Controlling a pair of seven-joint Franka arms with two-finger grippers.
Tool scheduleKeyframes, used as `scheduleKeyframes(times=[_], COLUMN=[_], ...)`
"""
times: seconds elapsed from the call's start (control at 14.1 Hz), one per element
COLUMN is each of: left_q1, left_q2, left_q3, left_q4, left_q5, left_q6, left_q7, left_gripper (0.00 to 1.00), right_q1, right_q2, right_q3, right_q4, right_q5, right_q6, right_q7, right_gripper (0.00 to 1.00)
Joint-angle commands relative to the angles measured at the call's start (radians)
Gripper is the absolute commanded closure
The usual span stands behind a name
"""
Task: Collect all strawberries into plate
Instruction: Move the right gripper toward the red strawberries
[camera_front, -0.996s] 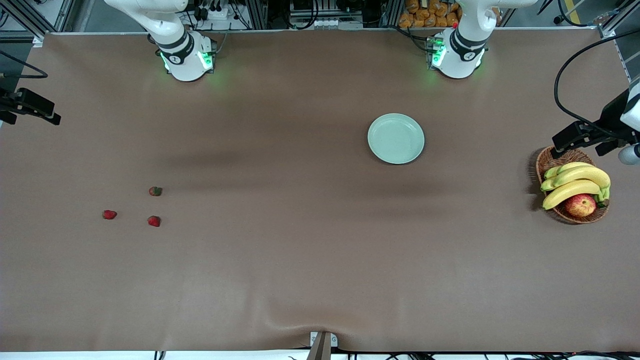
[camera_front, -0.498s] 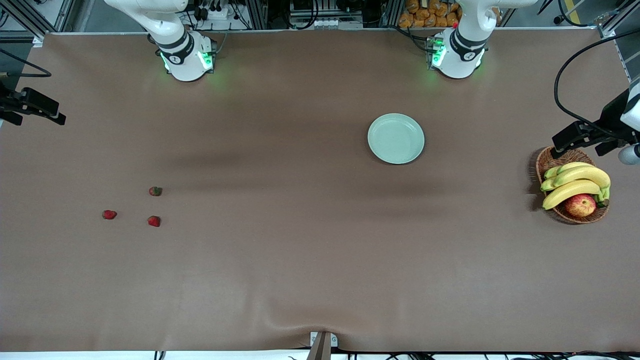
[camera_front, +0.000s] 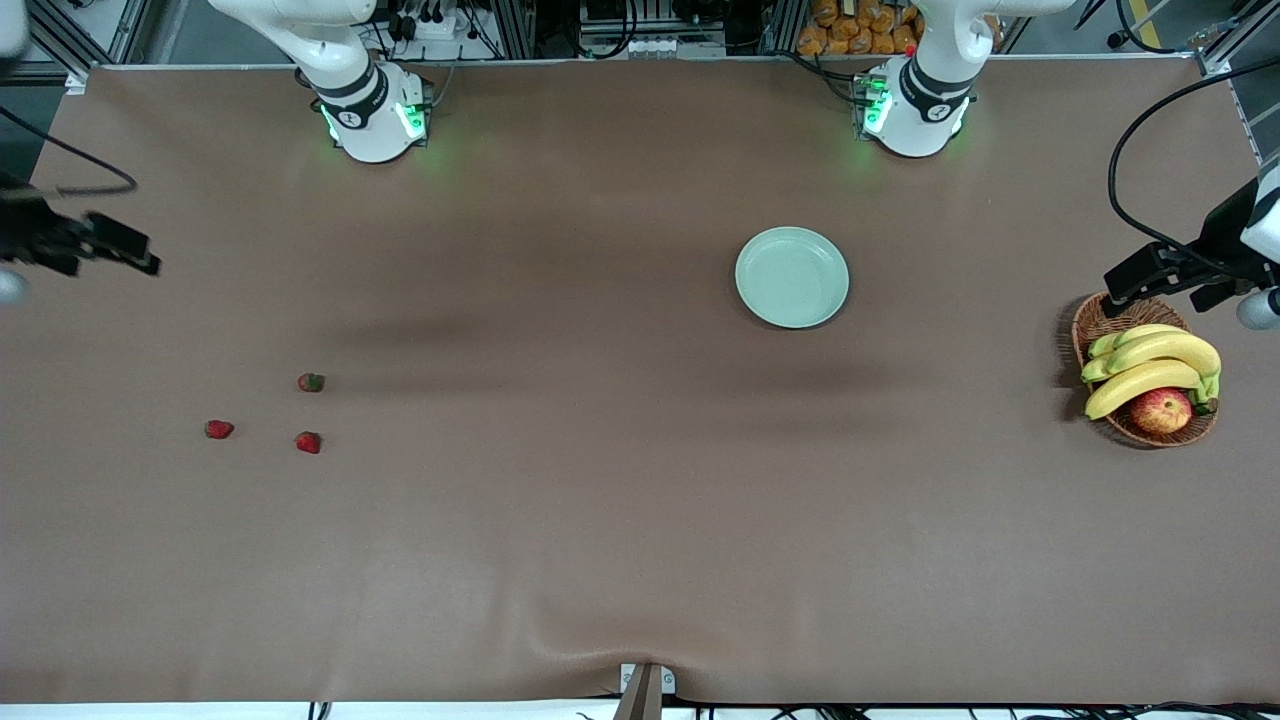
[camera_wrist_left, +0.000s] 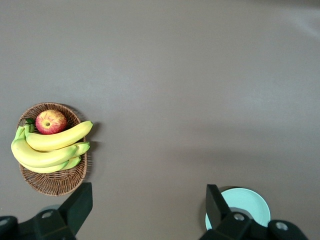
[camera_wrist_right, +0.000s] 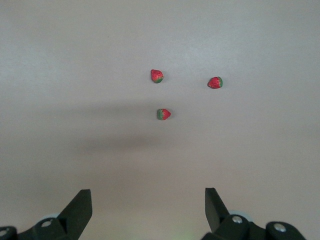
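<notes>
Three small red strawberries (camera_front: 311, 382) (camera_front: 219, 429) (camera_front: 308, 442) lie apart from one another on the brown table toward the right arm's end; the right wrist view shows them too (camera_wrist_right: 163, 114) (camera_wrist_right: 215, 82) (camera_wrist_right: 157, 76). The pale mint-green plate (camera_front: 792, 277) sits empty toward the left arm's end, farther from the front camera than the berries. My right gripper (camera_front: 125, 253) (camera_wrist_right: 148, 195) hangs open and empty over the table's edge at its own end. My left gripper (camera_front: 1135, 280) (camera_wrist_left: 148, 192) hangs open and empty beside the basket, with the plate (camera_wrist_left: 247, 205) partly hidden by one finger.
A brown wicker basket (camera_front: 1095, 325) (camera_wrist_left: 55, 180) with bananas (camera_front: 1150, 365) and a red-yellow apple (camera_front: 1161, 410) stands at the left arm's end of the table. Cables and mounts line the table's ends.
My right gripper has swung farther in over the table at its end. The left arm, the strawberries and the plate have stayed put.
</notes>
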Motion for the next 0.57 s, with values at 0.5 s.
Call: scheduleKeyframes(times=[0.5], left_q1=[0.002], left_q2=[0.008], left_q3=[0.001], left_q4=[0.011], left_q5=[-0.025], left_q6=[-0.004], left_q7=[0.012], left_gripper=[0.00], right_q1=[0.015], right_q2=[0.232], right_q3=[0.009], right_q4=[-0.237], right_q5=[0.014], right_q6=[0.420], right_q7=[0.012], right_gripper=[0.00])
